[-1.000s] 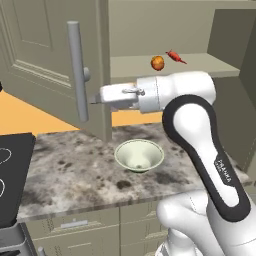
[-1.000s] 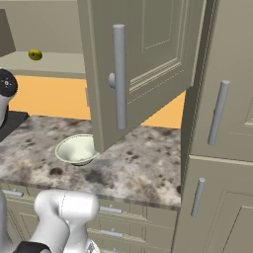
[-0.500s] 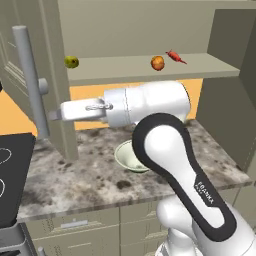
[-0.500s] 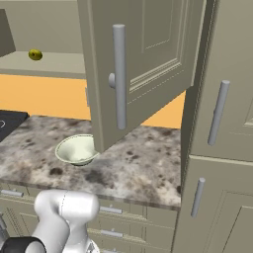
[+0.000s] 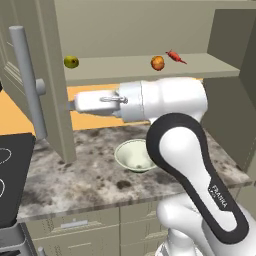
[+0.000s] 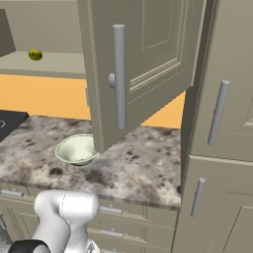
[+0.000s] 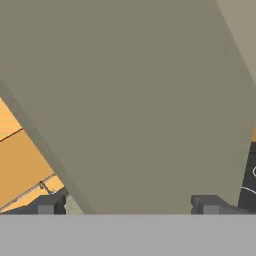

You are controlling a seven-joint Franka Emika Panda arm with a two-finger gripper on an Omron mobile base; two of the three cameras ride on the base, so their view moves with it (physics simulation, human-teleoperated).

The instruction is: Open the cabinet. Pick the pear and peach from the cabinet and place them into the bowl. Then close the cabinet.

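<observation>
Peach [image 5: 157, 62] seen from left base cam; door blocks right.

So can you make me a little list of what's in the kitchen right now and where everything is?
cabinet: both doors swung open
pear: on the shelf, left side
peach: on the shelf, right side, beside a small red pepper
bowl: empty, on the speckled counter
gripper: fingers apart, facing the left door's inner side, holding nothing
</observation>
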